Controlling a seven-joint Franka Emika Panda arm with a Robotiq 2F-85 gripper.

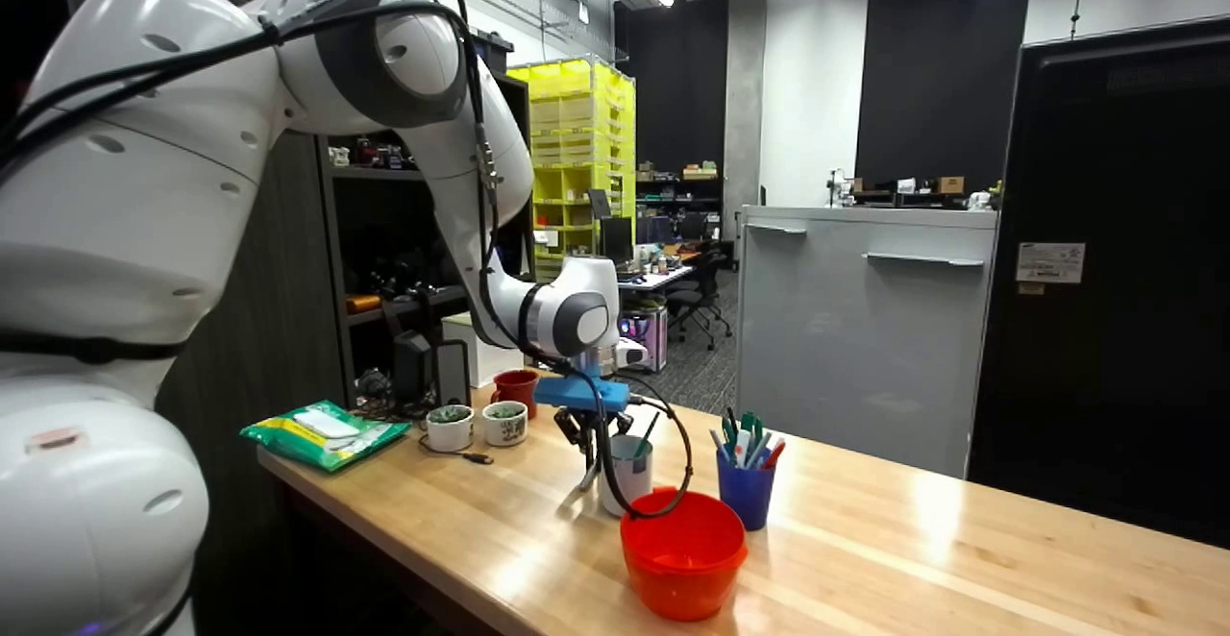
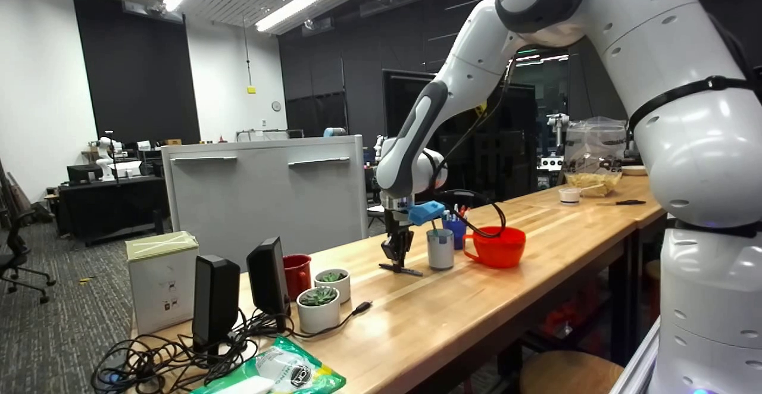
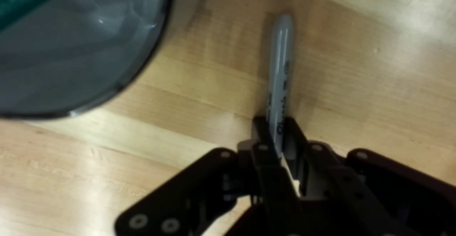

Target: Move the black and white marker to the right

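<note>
Gripper [image 3: 277, 136] pinching black-lettered grey marker [image 3: 279, 82] between its fingers [image 3: 262, 131], long axis running out from them toward 12 o'clock in wrist view, cup [image 3: 117, 68] apart at 10 o'clock; a carry that way likely needs lift to clear it.

In an exterior view, the tabletop [image 1: 894, 545] was looked down on at a slant, from close beside the arm [image 1: 144, 175]. In an exterior view, it was looked along from the end bearing the green packet [image 2: 292, 370], the arm being framed at right. The grey cabinet [image 1: 865, 338] was faced in both exterior views. In the wrist view, the marker [image 3: 280, 72] was seen from above, very near. The grey cup [image 2: 440, 253] was shared by all three.
</note>
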